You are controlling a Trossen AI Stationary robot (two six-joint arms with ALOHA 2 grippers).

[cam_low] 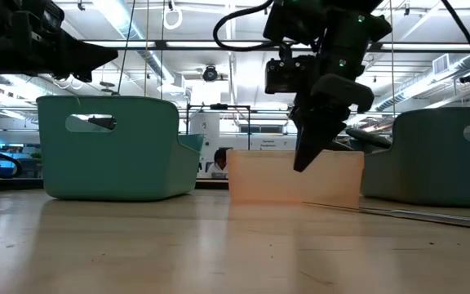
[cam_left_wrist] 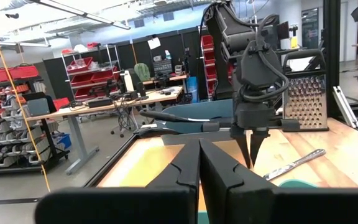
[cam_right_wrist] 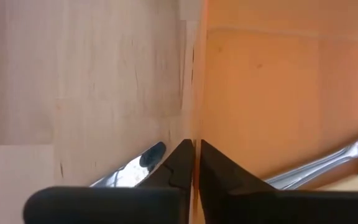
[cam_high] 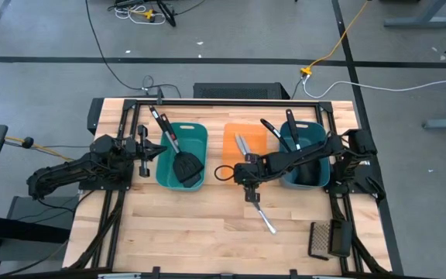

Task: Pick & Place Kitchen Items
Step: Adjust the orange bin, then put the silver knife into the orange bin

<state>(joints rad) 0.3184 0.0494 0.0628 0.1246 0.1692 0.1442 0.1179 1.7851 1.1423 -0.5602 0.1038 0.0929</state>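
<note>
High view: right gripper point(cam_high: 251, 195), clenched on the orange bin's near wall, hovers above the silver knife point(cam_high: 264, 218); thin, stiff, slippery; pinch mid-handle.

No text, label, brand, number or sign can be read in any of the views, except a sign starting "General" on the back wall in the low view. Papers pinned on the dark wall in the left wrist view and fittings in the room behind the table are too small to make out.
</note>
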